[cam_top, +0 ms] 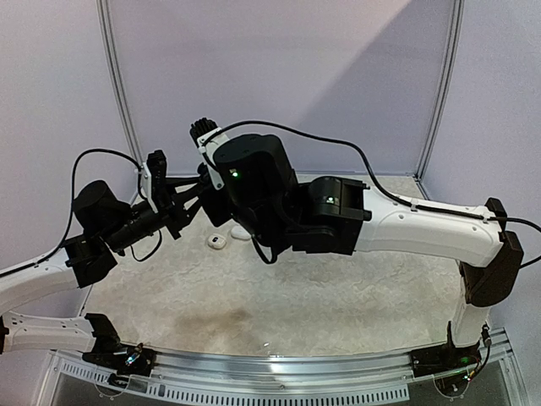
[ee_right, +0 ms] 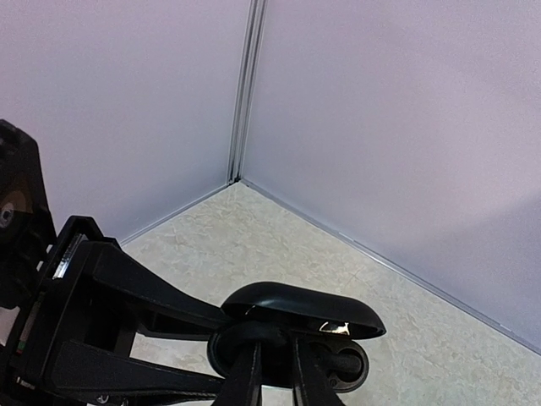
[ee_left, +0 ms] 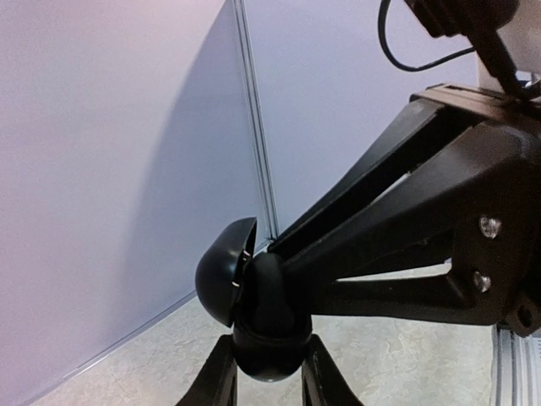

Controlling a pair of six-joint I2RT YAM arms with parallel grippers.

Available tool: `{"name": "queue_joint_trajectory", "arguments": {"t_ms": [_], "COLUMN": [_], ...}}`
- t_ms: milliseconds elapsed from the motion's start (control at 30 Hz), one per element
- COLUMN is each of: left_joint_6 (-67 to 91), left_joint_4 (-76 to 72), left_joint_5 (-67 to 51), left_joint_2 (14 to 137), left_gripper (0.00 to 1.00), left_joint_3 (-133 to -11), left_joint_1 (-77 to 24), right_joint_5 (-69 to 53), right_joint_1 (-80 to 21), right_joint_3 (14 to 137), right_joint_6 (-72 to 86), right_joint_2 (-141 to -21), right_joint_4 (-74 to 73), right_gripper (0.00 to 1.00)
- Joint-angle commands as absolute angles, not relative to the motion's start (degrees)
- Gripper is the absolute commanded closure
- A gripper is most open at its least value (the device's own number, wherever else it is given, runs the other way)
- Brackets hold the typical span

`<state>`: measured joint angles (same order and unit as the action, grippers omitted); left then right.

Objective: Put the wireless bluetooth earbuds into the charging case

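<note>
A black charging case (ee_left: 264, 342) with its lid (ee_left: 221, 269) hinged open is held off the table between my left gripper's (ee_left: 266, 376) fingers. In the right wrist view the case's base (ee_right: 342, 365) shows under the lid (ee_right: 296, 306). My right gripper (ee_right: 275, 351) comes in from the right, with its fingers (ee_left: 380, 211) nearly together on a round black earbud (ee_left: 270, 292) at the case's opening. In the top view both grippers meet at the back left (cam_top: 203, 193), and the case is mostly hidden there. No other earbuds show.
A small white case (cam_top: 217, 241) and another white object (cam_top: 241, 231) lie on the beige table (cam_top: 279, 296) just below the grippers. Lilac walls with a corner post (ee_right: 245, 93) close the back and sides. A metal rail (cam_top: 279, 364) runs along the near edge.
</note>
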<state>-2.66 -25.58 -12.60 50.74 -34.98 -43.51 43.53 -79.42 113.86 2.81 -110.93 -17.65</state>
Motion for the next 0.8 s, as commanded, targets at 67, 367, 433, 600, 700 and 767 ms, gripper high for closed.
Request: {"name": "queue_joint_trajectory", "arguments": {"t_ms": [67,367,433,600,700,767], "left_joint_6": [-0.95,2.84,3.91,5.31,5.63,5.71], "left_joint_4": [-29.79,-28.73,-28.39,-28.10,-27.67,-27.52], "left_joint_5": [-13.09,-13.48,-13.27,-13.15,-13.26,-13.52], "left_joint_2": [50.19,50.00,50.01,49.91,49.85,49.81], "left_gripper": [1.00,1.00,1.00,1.00,1.00,1.00], "left_joint_3": [-35.60,-35.64,-35.78,-35.91,-35.95,-35.95], "left_joint_1": [-44.39,-44.32,-44.30,-44.21,-44.21,-44.21], "right_joint_5": [37.88,36.90,35.95,34.64,33.82,33.05], "right_joint_1": [-78.14,-77.02,-76.96,-76.75,-76.51,-76.41], "right_joint_3": [114.39,114.69,114.80,115.80,115.94,116.16], "right_joint_6": [5.60,6.65,6.31,6.56,6.74,6.85], "right_joint_2": [-112.59,-112.10,-112.06,-112.10,-112.06,-112.01], "right_joint_4": [-27.19,-31.30,-31.88,-35.02,-36.37,-37.14], "right_gripper": [0.87,0.84,0.81,0.80,0.79,0.78]}}
